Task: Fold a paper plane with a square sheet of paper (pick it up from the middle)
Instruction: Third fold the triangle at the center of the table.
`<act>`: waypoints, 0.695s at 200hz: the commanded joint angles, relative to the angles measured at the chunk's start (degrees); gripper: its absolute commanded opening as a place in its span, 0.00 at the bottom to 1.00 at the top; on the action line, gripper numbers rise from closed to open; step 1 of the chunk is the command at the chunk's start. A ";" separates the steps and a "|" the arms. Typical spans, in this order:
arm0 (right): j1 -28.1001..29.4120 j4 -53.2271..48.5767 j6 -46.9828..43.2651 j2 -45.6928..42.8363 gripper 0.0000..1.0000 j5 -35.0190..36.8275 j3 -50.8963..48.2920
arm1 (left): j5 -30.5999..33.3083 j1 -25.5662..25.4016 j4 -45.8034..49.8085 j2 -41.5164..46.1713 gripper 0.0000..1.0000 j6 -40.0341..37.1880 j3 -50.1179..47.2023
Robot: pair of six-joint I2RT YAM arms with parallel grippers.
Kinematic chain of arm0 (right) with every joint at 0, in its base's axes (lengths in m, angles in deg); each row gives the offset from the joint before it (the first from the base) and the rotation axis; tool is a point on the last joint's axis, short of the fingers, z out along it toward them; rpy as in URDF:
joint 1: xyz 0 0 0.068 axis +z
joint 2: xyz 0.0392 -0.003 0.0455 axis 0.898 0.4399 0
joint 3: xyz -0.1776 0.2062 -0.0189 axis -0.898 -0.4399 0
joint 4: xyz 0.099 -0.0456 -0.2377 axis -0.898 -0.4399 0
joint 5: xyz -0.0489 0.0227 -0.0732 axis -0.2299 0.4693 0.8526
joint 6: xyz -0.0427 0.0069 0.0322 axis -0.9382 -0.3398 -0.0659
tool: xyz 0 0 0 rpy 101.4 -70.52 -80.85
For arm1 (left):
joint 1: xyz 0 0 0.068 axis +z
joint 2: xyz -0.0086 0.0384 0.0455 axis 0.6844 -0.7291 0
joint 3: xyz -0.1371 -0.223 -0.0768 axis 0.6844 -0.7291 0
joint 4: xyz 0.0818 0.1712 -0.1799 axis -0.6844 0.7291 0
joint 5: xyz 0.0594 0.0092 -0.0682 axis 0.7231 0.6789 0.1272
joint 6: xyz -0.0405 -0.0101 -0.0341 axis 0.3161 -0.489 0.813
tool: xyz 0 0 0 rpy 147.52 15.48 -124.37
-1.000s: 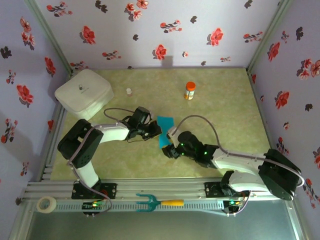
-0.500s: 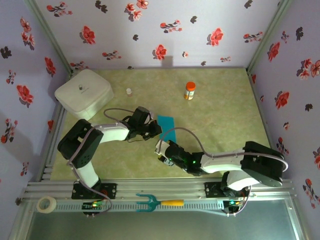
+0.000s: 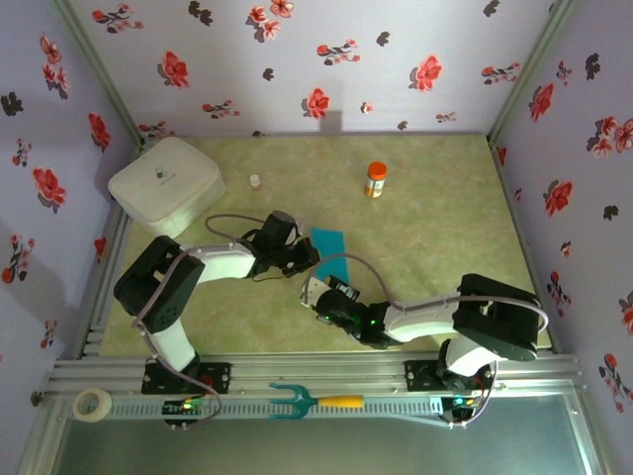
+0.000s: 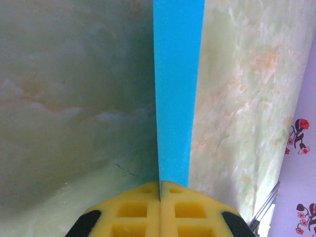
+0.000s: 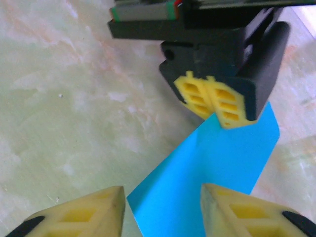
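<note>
Wrist views show left gripper (image 4: 160, 186) clamping square sheet of paper (image 4: 177, 89); right gripper (image 5: 163, 197) parted.

Lavender wallpaper printed with red and dark flowers covers the back wall (image 3: 297, 59), the left wall (image 3: 35, 208) and the right wall (image 3: 584, 208) of a small enclosure, joined by pale metal corner posts (image 3: 99, 71). Below lies a pale green, marble-patterned surface (image 3: 445, 228), evenly lit, edged on the near side by slotted aluminium rails (image 3: 316, 374) and grey sheet metal (image 3: 396, 445).
</note>
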 commanded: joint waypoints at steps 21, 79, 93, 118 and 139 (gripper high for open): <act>0.39 -0.45 1.79 -2.98 0.32 2.68 -0.78 | -0.88 0.46 -0.43 1.20 0.01 0.50 -0.57; 0.28 -1.71 3.29 -3.35 0.20 2.22 -0.65 | -0.92 0.38 -0.25 1.31 0.01 0.39 -0.55; 0.21 -1.78 3.56 -3.32 0.18 2.48 -0.65 | -0.90 0.41 -0.15 1.28 0.01 0.47 -0.60; -0.13 -2.35 4.15 -3.42 0.16 2.60 -0.33 | -0.90 0.41 -0.09 1.31 0.01 0.35 -0.55; -0.26 -2.23 4.36 -3.61 0.13 2.58 -0.47 | -0.92 0.41 -0.09 1.26 0.01 0.31 -0.54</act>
